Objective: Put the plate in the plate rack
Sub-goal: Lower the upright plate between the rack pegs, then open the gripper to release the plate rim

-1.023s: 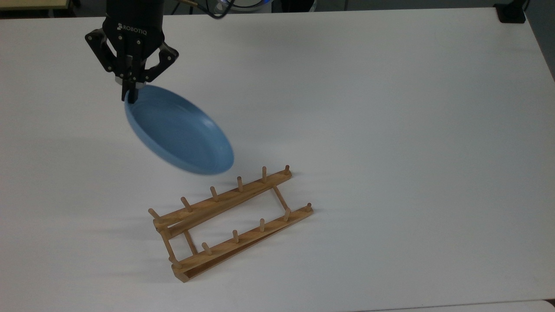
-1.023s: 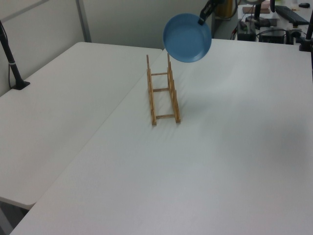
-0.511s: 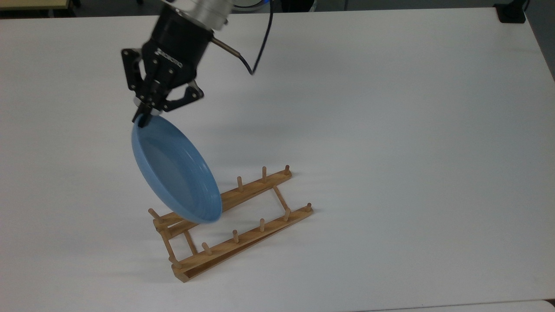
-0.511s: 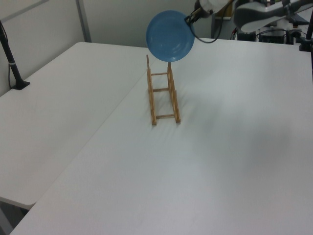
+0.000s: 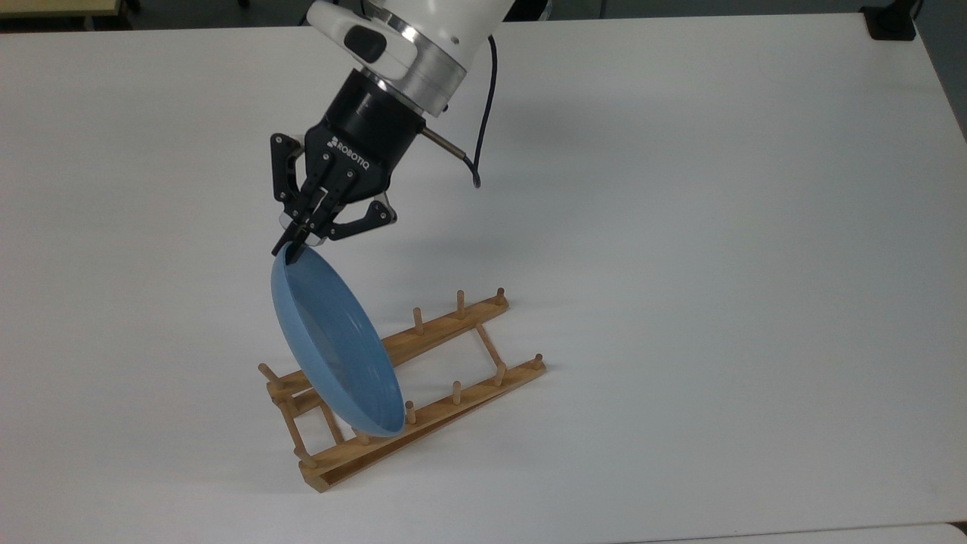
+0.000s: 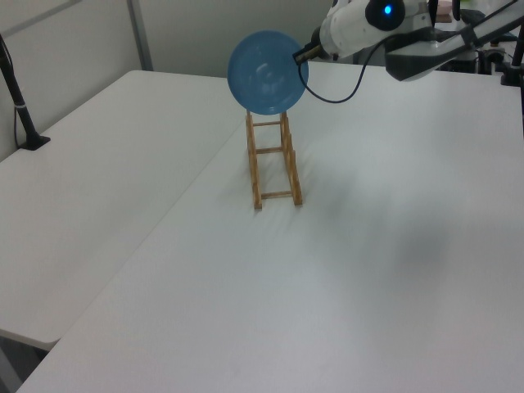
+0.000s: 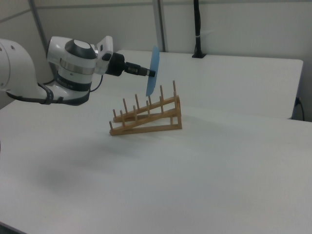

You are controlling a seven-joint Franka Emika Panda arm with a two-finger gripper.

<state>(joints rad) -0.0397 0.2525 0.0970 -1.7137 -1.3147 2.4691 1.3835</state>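
The plate (image 5: 336, 347) hides several plate rack (image 5: 423, 378) pegs (contact with the rails unclear).

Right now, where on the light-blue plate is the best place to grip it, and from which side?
On the raised rim, from the edge, as the tool does now: the round, glossy light-blue plate hangs nearly on edge above the light-brown wooden peg rack, its faces smooth, so only the thin rim fits a pinch.

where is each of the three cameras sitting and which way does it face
Top view: high above the table, looking down on the plate rack; gripper and wrist show.
Left view: raised beyond one rack end, looking along its rails; plate faces it; forearm shows.
Right view: low at the table's side, rack in profile, plate edge-on; arm shows.
Shared: all three see the plate above the rack.
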